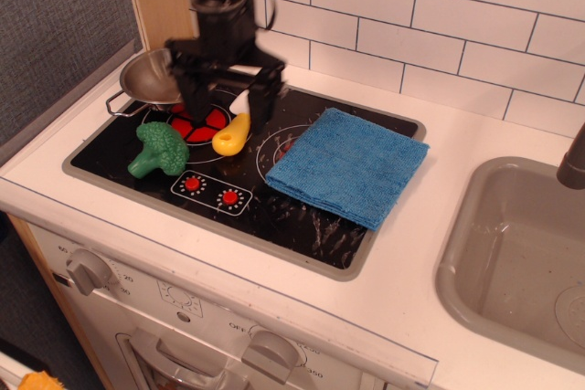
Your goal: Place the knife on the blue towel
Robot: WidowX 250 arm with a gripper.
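Note:
The knife [232,132] lies on the black stovetop with its yellow handle toward the front and its white blade pointing back, partly hidden behind my gripper. The blue towel [348,165] lies folded on the right half of the stovetop, apart from the knife. My black gripper [225,112] hangs open over the knife's blade end, one finger on each side of it, and holds nothing.
A green toy broccoli [157,148] lies left of the knife. A steel pan [154,79] sits at the back left of the stove [292,226]. A grey sink [512,262] is at the right. A white tiled wall stands behind.

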